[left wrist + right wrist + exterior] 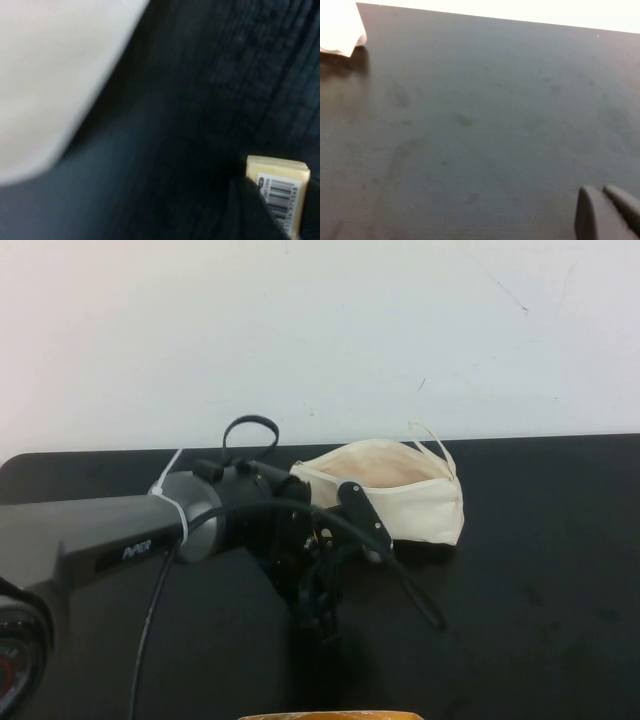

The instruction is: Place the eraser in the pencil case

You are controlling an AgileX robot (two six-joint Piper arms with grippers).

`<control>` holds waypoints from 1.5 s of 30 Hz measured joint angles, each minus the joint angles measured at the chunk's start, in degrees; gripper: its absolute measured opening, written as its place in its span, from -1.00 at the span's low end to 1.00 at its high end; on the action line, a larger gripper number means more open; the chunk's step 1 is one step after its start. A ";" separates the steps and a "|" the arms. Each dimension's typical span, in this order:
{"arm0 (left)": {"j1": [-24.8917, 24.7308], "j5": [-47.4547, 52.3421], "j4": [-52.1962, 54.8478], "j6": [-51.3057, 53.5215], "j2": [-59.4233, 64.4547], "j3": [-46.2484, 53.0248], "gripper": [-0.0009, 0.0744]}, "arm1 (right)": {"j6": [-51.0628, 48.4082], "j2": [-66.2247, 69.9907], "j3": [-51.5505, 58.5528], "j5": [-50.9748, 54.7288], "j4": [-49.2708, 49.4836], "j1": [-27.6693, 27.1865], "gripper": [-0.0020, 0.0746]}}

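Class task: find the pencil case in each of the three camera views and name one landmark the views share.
High view: the pencil case lies open at table centre, beyond the left gripper.
Left wrist view: its cream fabric fills one corner, the eraser opposite.
Right wrist view: one end shows; right gripper far off.
Shared landmark: the black table.

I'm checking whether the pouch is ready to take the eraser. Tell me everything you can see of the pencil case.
The pencil case is a cream-white fabric pouch lying on the black table near its far edge. Its mouth gapes open upward, showing a pale peach lining, and a thin loop strap rises from its right end. The left gripper points down at the table in front of it, not touching it. The right gripper is apart from it.
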 joint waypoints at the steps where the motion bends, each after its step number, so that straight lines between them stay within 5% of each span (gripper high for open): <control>1: 0.00 2.31 -1.18 -0.94 -0.24 -0.61 -0.50 | 0.00 0.00 0.00 0.00 0.00 0.00 -0.95; 11: 0.00 14.86 -10.59 -2.41 -5.95 -16.32 -0.50 | 0.00 0.00 0.00 0.00 0.00 0.00 -0.95; 24: 0.78 -5.85 -7.55 -6.74 -2.27 -23.43 -0.50 | 0.00 0.00 0.00 0.00 0.00 0.00 -0.95; 30: 1.32 -5.62 -7.23 -9.19 0.51 -23.43 0.07 | 0.00 0.00 0.00 0.00 0.00 0.00 -0.95; 33: 1.32 -5.97 -6.91 -9.42 0.38 -23.43 0.15 | 0.00 0.00 0.00 0.00 0.00 0.00 -0.95; 39: 1.32 -6.50 -1.90 -12.53 -5.87 -23.43 -0.71 | 0.00 0.00 0.00 0.00 0.00 0.00 -0.95; 45: 1.32 -10.92 3.86 -16.78 -17.92 -23.43 -0.95 | 0.00 0.00 0.00 0.00 0.00 0.00 -0.95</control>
